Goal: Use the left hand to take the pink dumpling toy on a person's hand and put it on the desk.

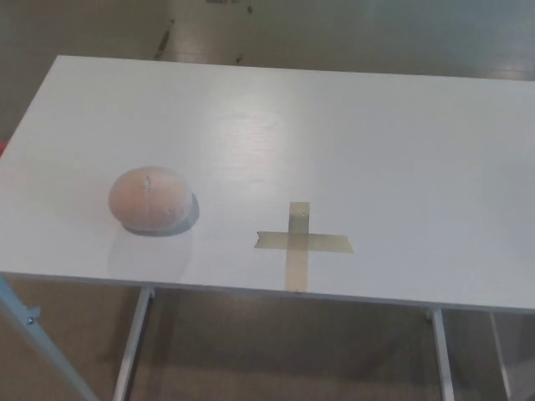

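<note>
— What sort of room is this, would you say?

— A test space or lab of some kind, not a home. Look at the table [351, 125]: a plain white top on thin white metal legs [132, 351].

— And that mark on it?

— A cross of tan tape [299, 243] stuck flat near the front edge, the kind used to fix a spot for trials. Nobody tapes a dining table like that.

— Anything else?

— The floor [351, 29] is a smooth greyish-brown surface, scuffed with a few dark marks at the far side. At the lower left corner a pale blue metal bar [38, 342] slants in, like part of a stand or frame.
</note>
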`<state>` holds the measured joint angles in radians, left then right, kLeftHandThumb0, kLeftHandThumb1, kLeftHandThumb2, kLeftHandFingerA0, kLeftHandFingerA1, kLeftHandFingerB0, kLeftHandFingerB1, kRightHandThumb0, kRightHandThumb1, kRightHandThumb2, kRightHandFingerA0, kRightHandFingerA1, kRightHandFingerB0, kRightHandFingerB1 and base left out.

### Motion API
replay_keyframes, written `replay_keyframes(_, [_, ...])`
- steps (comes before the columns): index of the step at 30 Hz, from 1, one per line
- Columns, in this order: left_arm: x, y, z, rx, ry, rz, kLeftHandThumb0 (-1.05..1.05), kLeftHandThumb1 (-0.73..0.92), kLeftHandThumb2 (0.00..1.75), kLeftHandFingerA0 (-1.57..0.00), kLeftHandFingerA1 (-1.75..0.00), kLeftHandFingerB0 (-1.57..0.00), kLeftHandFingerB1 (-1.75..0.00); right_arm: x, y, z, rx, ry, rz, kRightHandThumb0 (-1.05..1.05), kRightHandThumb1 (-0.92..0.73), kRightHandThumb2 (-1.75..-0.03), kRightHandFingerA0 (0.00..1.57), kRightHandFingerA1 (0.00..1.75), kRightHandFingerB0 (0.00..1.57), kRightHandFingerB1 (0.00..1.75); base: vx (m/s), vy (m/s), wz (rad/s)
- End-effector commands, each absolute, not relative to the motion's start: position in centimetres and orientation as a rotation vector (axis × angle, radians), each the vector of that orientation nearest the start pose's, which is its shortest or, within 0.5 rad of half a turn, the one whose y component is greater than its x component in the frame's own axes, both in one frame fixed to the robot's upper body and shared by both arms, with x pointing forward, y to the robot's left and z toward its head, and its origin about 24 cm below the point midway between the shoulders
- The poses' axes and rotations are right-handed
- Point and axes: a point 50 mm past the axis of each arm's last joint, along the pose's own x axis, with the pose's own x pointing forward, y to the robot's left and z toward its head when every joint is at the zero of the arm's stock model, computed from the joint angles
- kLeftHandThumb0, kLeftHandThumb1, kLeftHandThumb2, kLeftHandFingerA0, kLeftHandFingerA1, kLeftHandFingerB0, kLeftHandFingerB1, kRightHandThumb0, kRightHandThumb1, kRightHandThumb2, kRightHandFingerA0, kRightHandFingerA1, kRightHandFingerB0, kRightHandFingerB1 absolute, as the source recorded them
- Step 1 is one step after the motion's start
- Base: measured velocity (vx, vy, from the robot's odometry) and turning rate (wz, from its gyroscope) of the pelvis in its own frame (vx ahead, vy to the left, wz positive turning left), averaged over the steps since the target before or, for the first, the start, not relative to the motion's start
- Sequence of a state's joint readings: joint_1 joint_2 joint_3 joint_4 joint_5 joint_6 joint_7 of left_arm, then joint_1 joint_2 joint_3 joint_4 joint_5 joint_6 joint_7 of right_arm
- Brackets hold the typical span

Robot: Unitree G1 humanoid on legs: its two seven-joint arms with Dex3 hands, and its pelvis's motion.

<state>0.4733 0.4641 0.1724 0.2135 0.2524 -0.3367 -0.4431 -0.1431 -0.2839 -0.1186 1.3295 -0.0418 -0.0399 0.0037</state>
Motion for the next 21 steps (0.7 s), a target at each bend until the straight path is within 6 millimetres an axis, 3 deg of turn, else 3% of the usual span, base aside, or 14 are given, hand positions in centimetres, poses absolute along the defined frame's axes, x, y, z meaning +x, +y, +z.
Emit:
replay_keyframes(1, [12.2, 31.0, -10.9, 0.913, 1.081, -0.294, -0.75, 0.72, 0.97, -0.2, -0.44, -0.11, -0.39, 10.4, -26.2, -15.2, -0.199, 1.167, -0.226, -0.23, -0.67, -0.6, 0.64, 0.45, 0.56, 0.44, 0.0, 0.0, 0.0])
replay_keyframes(3, [11.7, 31.4, -11.5, 0.905, 1.154, -0.281, -0.76, 0.76, 1.0, -0.19, -0.44, -0.08, -0.38, 10.3, -26.1, -15.2, -0.198, 1.167, -0.226, -0.23, -0.67, -0.6, 0.64, 0.45, 0.57, 0.44, 0.0, 0.0, 0.0])
replay_keyframes(4, [11.2, 31.7, -11.7, 0.867, 1.185, -0.28, -0.74, 0.92, 0.7, -0.27, -0.33, -0.13, -0.25, 10.4, -26.1, -15.2, -0.198, 1.164, -0.227, -0.23, -0.67, -0.6, 0.64, 0.46, 0.58, 0.44, 0.0, 0.0, 0.0])
replay_keyframes(8, [10.6, 32.1, -12.0, 0.774, 1.217, -0.273, -0.72, 0.92, 0.71, -0.27, -0.33, -0.13, -0.25, 10.5, -26.3, -15.1, -0.196, 1.158, -0.232, -0.23, -0.67, -0.6, 0.64, 0.45, 0.57, 0.44, 0.0, 0.0, 0.0])
replay_keyframes(9, [10.4, 32.3, -12.0, 0.734, 1.22, -0.26, -0.72, 0.76, 0.97, -0.19, -0.42, -0.09, -0.38, 10.4, -26.3, -15.1, -0.194, 1.158, -0.234, -0.23, -0.67, -0.6, 0.64, 0.45, 0.57, 0.44, 0.0, 0.0, 0.0])
replay_keyframes(21, [10.7, 32.7, -11.9, 0.653, 1.234, -0.233, -0.7, 0.74, 0.95, -0.23, -0.43, -0.13, -0.39, 11.2, -26.4, -14.9, -0.174, 1.139, -0.251, -0.22, -0.67, -0.6, 0.62, 0.45, 0.57, 0.44, 0.0, 0.0, 0.0])
